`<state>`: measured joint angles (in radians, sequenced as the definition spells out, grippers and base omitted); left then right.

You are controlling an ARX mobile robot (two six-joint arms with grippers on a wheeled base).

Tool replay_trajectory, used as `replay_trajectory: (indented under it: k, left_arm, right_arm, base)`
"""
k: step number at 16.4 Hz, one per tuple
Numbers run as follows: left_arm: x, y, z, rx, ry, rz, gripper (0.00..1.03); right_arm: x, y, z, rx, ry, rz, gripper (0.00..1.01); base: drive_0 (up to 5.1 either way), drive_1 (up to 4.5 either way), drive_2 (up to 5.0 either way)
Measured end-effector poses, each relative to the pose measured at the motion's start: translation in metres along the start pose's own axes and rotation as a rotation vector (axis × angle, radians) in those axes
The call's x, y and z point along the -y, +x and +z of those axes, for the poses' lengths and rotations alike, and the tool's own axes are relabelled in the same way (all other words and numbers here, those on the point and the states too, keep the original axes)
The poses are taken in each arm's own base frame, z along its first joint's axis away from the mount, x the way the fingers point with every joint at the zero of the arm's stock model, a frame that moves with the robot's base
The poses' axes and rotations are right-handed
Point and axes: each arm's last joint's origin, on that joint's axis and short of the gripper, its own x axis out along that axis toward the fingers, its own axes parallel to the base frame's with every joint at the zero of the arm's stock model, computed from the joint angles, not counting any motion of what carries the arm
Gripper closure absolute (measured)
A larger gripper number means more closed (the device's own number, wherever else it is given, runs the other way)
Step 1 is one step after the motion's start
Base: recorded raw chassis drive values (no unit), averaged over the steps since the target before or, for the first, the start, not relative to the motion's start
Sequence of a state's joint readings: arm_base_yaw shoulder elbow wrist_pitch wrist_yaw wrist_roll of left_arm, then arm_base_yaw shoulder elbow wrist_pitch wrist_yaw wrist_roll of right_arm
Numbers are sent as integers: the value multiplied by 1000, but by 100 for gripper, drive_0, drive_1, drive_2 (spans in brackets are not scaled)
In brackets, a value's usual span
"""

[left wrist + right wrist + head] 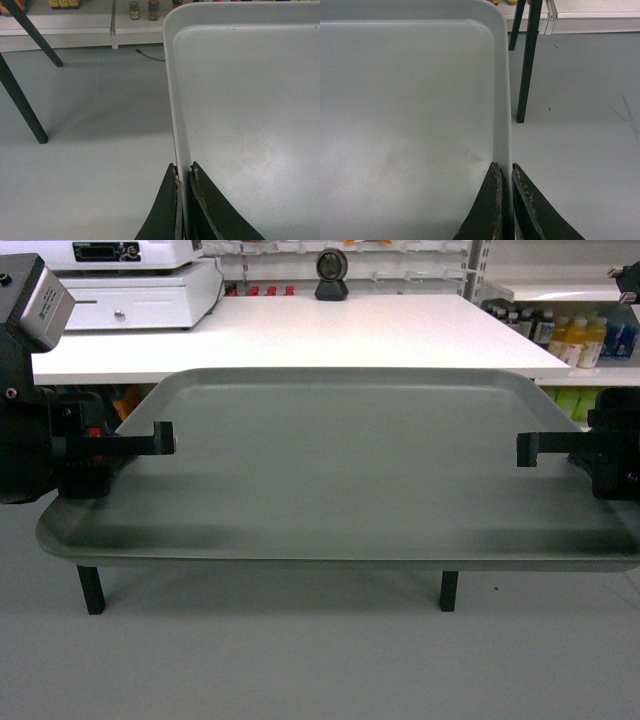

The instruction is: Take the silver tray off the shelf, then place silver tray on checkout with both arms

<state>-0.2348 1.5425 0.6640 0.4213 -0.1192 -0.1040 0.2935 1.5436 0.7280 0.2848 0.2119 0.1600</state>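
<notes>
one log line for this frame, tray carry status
stage: carry | silver tray: airborne, short of checkout | left gripper: shut on left rim | right gripper: shut on right rim

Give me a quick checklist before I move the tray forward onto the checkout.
1. Left gripper pinching the silver tray rim: ok.
2. Right gripper pinching the opposite rim: ok.
3. Tray clear of the shelf, carried in the air: ok.
4. Tray level between the arms: ok in the head view.
5. Landing spot on the checkout bare: ok in front; cash register and a small black device stand at the back.
6. Tray underside higher than the tabletop: cannot tell.
</notes>
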Motion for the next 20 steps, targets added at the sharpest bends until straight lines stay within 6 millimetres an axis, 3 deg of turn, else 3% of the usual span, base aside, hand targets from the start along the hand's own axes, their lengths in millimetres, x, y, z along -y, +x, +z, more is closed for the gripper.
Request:
replay_trajectory:
  k: [20]
  left_arm:
    - [0,0,0,-2,0,1,99]
  right_arm:
    - [0,0,0,-2,0,1,98]
  base:
    - [11,443,-421]
